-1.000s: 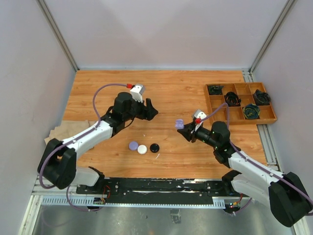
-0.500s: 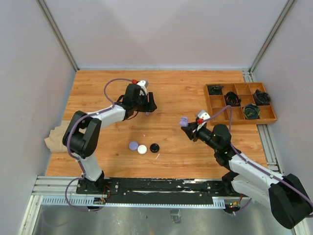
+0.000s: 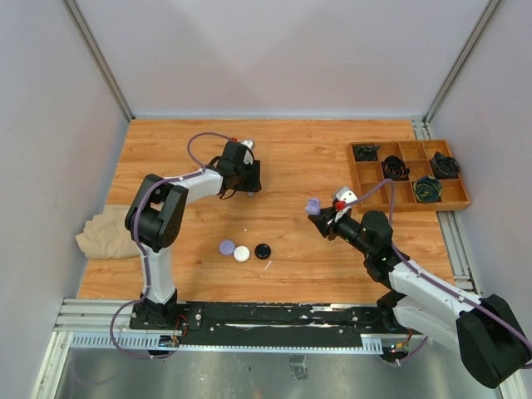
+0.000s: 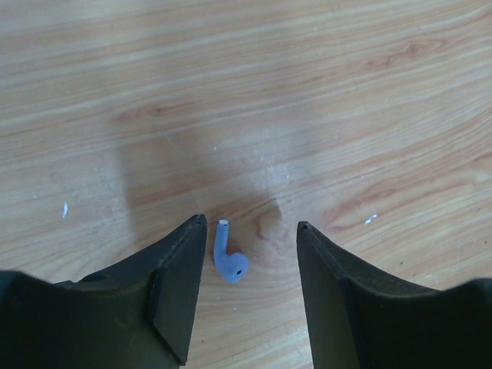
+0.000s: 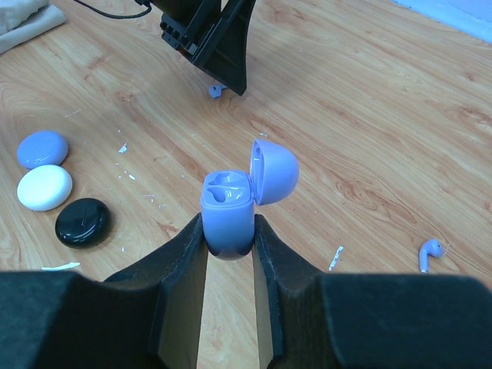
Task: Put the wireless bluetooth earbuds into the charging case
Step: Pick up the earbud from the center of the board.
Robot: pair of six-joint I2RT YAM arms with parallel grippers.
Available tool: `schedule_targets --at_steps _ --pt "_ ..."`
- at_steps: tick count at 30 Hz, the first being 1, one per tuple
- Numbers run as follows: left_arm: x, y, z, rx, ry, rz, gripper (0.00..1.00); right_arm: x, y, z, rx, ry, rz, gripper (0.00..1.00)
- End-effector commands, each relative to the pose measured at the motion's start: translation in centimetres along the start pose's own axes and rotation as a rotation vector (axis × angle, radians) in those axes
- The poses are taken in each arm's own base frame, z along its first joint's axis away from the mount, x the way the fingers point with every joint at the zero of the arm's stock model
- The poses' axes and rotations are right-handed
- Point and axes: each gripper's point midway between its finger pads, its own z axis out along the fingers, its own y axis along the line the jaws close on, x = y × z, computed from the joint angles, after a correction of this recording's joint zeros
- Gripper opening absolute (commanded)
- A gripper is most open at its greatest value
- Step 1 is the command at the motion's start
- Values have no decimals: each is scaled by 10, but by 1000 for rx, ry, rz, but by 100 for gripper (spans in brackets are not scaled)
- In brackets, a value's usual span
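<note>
One lavender earbud (image 4: 230, 261) on wooden table (image 4: 346, 92) between left gripper (image 4: 250, 224), jaws spread; right gripper (image 5: 229, 227) pinching open lavender charging case (image 5: 228, 209)

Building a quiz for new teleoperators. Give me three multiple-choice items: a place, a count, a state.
1. Where is the lavender earbud in the left wrist view?
A) inside a case
B) on the table between the left gripper's jaws
C) lifted off the table

2. How many closed round cases lie together on the table?
A) one
B) three
C) five

3. The lavender case in the right gripper has its lid:
A) open
B) shut
C) missing

Answers: 1 B, it lies on the wood with a jaw either side; 2 B, lavender, white and black; 3 A, the lid stands tilted back.
</note>
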Motion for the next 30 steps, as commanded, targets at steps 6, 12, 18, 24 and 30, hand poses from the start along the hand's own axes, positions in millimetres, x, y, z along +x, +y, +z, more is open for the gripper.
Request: schedule_targets --at_steps 6,12,18,24,30 --pt "27 -8 2 78 92 44 53 -7 -6 1 21 -27 -19 1" --pt "44 -21 4 138 169 146 53 -5 -6 2 20 -21 -19 1" --pt "61 -34 -4 194 233 224 52 -5 -6 2 19 -19 -19 1" --pt "71 -30 -15 163 269 219 50 -5 -6 2 18 -18 -20 1" --pt "71 -17 -24 84 272 207 50 -6 -5 2 15 -19 -20 1"
